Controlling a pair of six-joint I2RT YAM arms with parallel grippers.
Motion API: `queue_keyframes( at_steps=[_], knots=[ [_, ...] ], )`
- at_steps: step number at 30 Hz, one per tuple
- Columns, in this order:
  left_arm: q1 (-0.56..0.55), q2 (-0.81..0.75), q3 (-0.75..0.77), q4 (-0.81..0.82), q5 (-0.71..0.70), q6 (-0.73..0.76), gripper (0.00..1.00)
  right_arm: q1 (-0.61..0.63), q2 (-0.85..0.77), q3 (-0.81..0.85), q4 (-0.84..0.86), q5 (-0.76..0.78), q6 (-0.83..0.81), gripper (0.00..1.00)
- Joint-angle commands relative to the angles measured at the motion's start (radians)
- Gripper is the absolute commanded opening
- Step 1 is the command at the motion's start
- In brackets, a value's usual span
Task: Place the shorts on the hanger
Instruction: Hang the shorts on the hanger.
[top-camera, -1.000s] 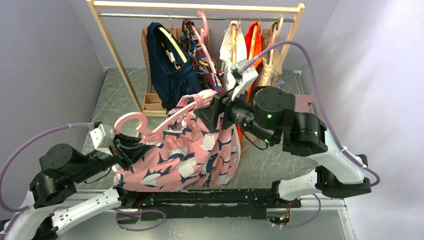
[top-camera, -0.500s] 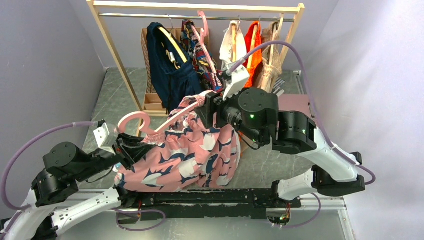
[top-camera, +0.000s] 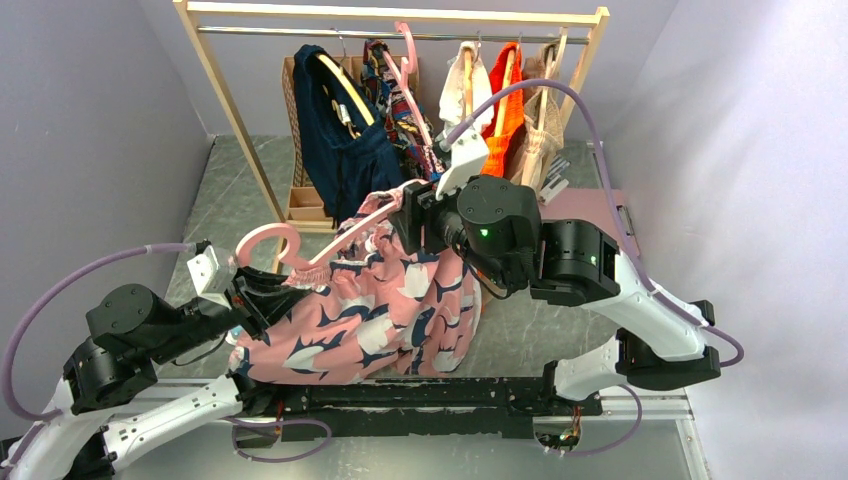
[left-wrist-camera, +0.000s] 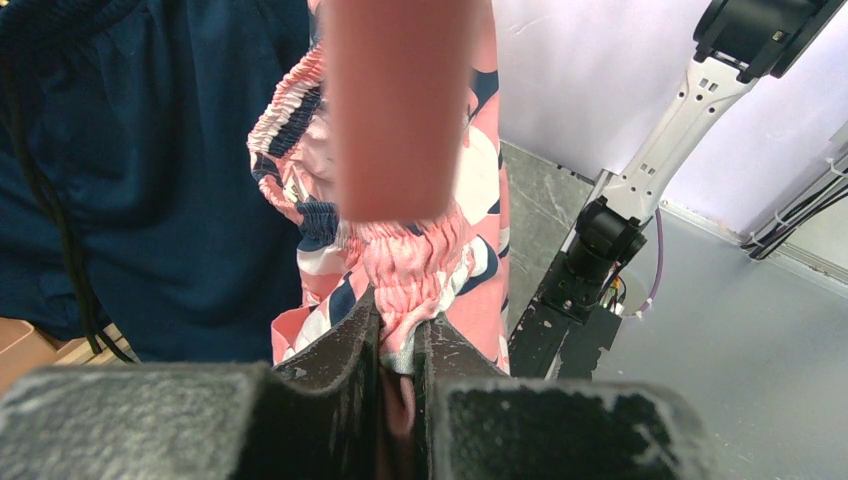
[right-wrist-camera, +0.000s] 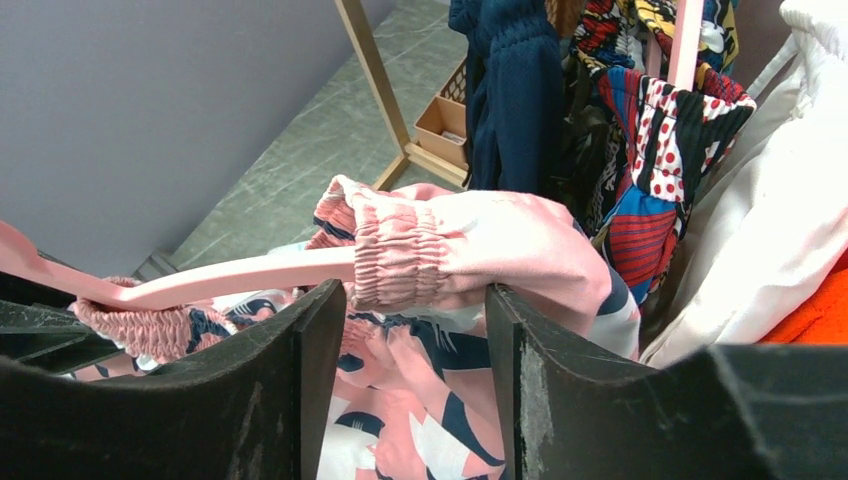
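The shorts (top-camera: 380, 320) hang above the table's near edge, left of centre, with their gathered waistband threaded on the hanger (right-wrist-camera: 250, 278). The left gripper (left-wrist-camera: 400, 345) pinches the waistband tight, and the right gripper (right-wrist-camera: 412, 295) stands spread around the waistband's other end

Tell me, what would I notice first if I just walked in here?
The big pink shorts with navy and white sharks, bunched in the middle between the two robot arms. A pale-pink hanger pokes into their waistband, and the left fingers pinch that waistband. Behind stands a wooden rack of colourful clothes.
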Motion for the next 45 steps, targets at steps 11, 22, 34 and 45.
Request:
queue_keyframes(
  at_steps=[11, 22, 34, 45],
  knots=[
    [0.005, 0.009, 0.001, 0.076, 0.044, -0.009, 0.07, 0.003, 0.036, 0.053, 0.016, 0.003, 0.023, 0.16],
    [0.005, 0.079, 0.131, 0.115, 0.061, 0.052, 0.07, 0.003, 0.177, 0.36, 0.058, -0.36, -0.08, 0.0],
    [0.005, 0.143, 0.339, 0.107, 0.081, 0.106, 0.07, 0.003, 0.148, 0.299, 0.448, -0.946, -0.04, 0.0],
    [0.005, 0.152, 0.311, 0.111, 0.03, 0.101, 0.07, 0.116, 0.25, 0.427, 0.383, -1.184, -0.045, 0.0]
  ],
)
